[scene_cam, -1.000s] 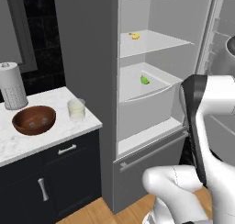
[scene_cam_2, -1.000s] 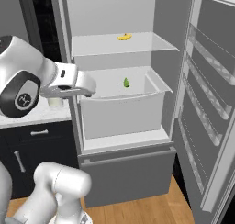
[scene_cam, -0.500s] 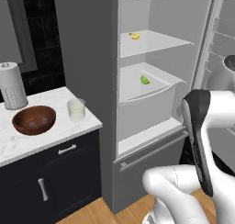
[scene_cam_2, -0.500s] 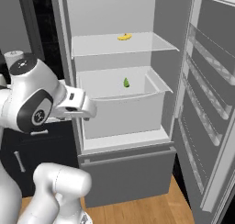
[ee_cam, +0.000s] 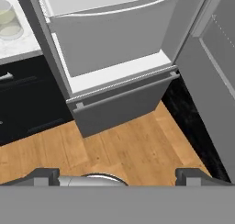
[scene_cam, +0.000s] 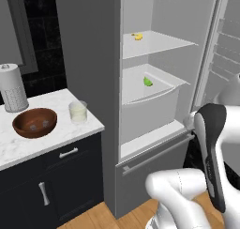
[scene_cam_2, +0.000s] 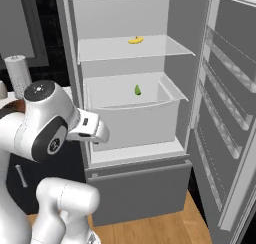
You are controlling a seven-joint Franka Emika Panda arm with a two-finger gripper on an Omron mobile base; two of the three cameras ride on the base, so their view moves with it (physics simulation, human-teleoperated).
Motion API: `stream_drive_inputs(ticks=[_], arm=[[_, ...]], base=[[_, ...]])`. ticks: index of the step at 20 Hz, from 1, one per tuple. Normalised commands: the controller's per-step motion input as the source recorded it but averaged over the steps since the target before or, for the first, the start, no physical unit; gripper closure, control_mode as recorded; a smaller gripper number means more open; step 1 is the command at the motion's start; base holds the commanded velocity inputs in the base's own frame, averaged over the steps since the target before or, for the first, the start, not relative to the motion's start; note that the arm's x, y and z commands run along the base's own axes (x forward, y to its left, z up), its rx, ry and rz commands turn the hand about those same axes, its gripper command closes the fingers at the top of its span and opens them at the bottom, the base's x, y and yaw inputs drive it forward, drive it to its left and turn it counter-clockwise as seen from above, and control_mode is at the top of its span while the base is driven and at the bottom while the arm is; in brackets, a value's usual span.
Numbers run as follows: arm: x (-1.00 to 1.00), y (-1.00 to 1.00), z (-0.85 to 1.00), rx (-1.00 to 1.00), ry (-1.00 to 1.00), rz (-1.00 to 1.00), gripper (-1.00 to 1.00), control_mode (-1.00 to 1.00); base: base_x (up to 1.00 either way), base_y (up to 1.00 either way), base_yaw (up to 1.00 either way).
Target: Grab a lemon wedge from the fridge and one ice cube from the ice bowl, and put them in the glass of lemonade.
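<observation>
The fridge (scene_cam: 89, 59) stands open, its door (scene_cam_2: 235, 113) swung to the right. The lemon wedge (scene_cam: 147, 81), small and yellowish-green, lies on the lower shelf above the white drawer (scene_cam_2: 140, 120); from the right it shows as the lemon wedge (scene_cam_2: 137, 90). On the marble counter to the left sit the wooden ice bowl (scene_cam: 34, 122) and the glass of lemonade (scene_cam: 78, 111), with the glass (ee_cam: 8, 21) also at the hand view's top left. My gripper (ee_cam: 119, 177) is open and empty, low in front of the fridge (ee_cam: 114, 103), aimed at the wooden floor.
A small yellow curved piece (scene_cam: 137, 36) lies on the upper fridge shelf. A tall white perforated cylinder (scene_cam: 13, 88) stands at the back of the counter (scene_cam: 56, 139). Dark cabinets run below it. My bent arm (scene_cam_2: 47, 128) sits left of the fridge opening.
The arm has folded and sunk, bringing the hand down a little. The jaws have stayed wide. Nothing in the fridge or on the counter moved.
</observation>
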Motion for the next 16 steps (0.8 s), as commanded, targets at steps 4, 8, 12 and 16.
stream_drive_inputs(ticks=[4,8,12,16], arm=[[0.0,0.0,-0.21,0.0,-0.01,0.0,-1.0,-1.0],[0.09,0.0,-0.12,0.0,-0.01,0.0,-1.0,-1.0],[0.0,0.0,0.0,0.0,0.0,0.0,-1.0,1.0],[0.0,0.0,0.0,0.0,0.0,0.0,-1.0,1.0]], base=[[0.0,0.0,0.0],[0.0,0.0,0.0],[0.68,-0.12,0.06],[0.97,-0.35,0.16]])
